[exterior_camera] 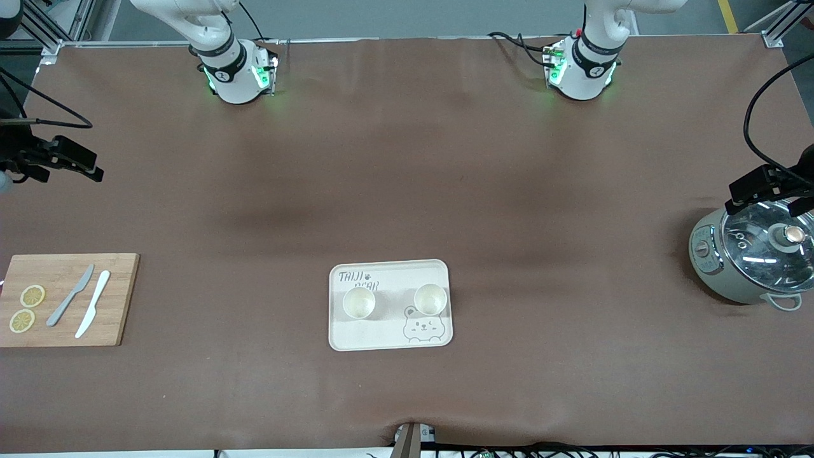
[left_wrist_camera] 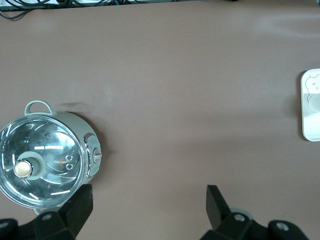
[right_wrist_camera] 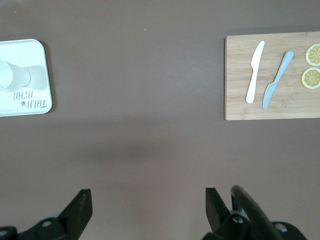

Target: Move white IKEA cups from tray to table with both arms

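**A:** Cups first: where are the two white IKEA cups, one (exterior_camera: 358,302) and the other (exterior_camera: 430,299)?

**B:** Both upright on the tray (exterior_camera: 389,337), side by side, mouths up. One sits just under the "TAIJI BEAR" lettering, twd my right arm's end; the other just above the bear face, twd my left arm's end. Apart from each other, so I judge there's room for one tool per cup w/o clashing.

**A:** And your tools?

**B:** Left tool (left_wrist_camera: 150,205) hangs over the table (exterior_camera: 407,191) at its own end, beside the pot (exterior_camera: 753,261). Fingers spread wide, nothing betw. them. Right tool (right_wrist_camera: 149,207) is over bare cloth at its end, not far from the cutting board (exterior_camera: 67,299). Also wide open, empty. Both well apart from the tray, so I'd say nothing's begun yet.

**A:** Why parked out there?

**B:** My guess: keeps the middle free so each arm can come in from its own side.

**A:** Materials?

**B:** Cups are plain off-white, handleless, tapered, look smooth and hard. Prob. slippery, so grip should go square across the wall. Tray is cream, flat, rounded corners, raised rim; cups must lift clear of that rim. Table cloth is matte brown, slightly wrinkled near the front edge. Board looks like bamboo, w/ two knives (exterior_camera: 82,303) and two lemon slices (exterior_camera: 27,308). Pot has a shiny glass lid w/ a knob.
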Tool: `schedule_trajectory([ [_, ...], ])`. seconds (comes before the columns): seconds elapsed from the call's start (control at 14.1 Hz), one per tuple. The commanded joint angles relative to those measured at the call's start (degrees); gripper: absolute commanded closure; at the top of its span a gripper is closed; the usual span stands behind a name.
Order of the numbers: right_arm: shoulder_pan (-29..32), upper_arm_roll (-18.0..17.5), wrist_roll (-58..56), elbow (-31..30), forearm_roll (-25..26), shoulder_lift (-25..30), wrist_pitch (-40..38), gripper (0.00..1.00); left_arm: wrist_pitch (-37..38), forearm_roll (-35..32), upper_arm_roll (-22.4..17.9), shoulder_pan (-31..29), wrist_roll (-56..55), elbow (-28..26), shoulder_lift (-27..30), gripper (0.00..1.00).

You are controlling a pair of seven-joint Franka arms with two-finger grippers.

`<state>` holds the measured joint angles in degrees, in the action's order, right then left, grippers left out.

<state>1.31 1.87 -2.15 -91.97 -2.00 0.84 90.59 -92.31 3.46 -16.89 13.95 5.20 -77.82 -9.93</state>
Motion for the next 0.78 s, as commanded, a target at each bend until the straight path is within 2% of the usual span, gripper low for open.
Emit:
schedule_trajectory([
  [0.0, -0.17, 0.06, 0.65, -0.05, -0.02, 0.74, -0.76, 0.0, 1.0, -0.91, 0.19, -0.24, 1.9, 1.61, -0.35, 0.0],
  [0.71, -0.26, -0.02, 0.83, -0.05, -0.2, 0.56, 0.03, 0.0, 1.35, -0.82, 0.01, -0.86, 2.88, 1.09, -0.79, 0.0],
])
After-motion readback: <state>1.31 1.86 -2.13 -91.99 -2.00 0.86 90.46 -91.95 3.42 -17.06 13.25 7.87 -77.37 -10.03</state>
